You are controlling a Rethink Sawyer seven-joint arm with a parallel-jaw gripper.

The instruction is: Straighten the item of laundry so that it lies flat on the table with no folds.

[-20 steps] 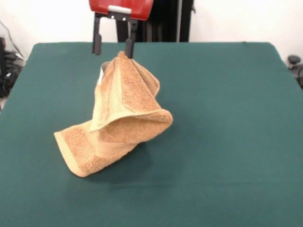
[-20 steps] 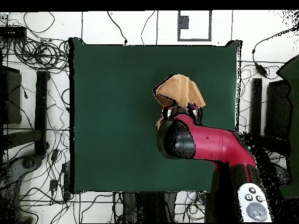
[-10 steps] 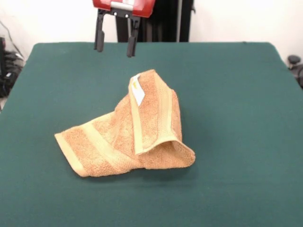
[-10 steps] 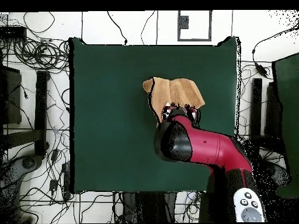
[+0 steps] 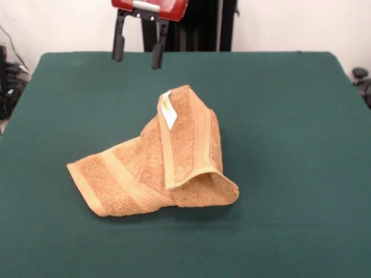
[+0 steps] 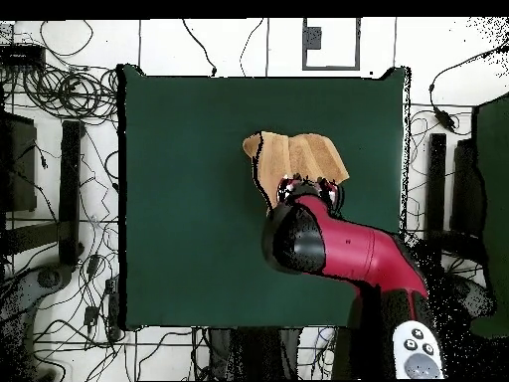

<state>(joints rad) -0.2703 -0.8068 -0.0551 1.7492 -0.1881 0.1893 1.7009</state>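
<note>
The orange-tan towel, the item of laundry (image 5: 159, 165), lies crumpled on the dark green table (image 5: 278, 145), left of centre. One flap is folded over the rest, with its border band running down the fold and a white care label (image 5: 168, 111) showing near the top. My gripper (image 5: 137, 51) hangs open above the table's far side, behind the towel and clear of it, with nothing between its fingers (image 5: 119, 49). From overhead the towel (image 6: 296, 157) peeks out beyond the red arm (image 6: 343, 244), which covers its near part.
Cables and dark equipment (image 6: 60, 149) lie on the floor around the table in the overhead view. A black stand (image 5: 203, 23) rises behind the table's far edge. Bare green cloth surrounds the towel on all sides.
One second ago the towel hung lifted just under the gripper's fingers; it has since dropped and settled into a folded heap. The gripper has risen slightly.
</note>
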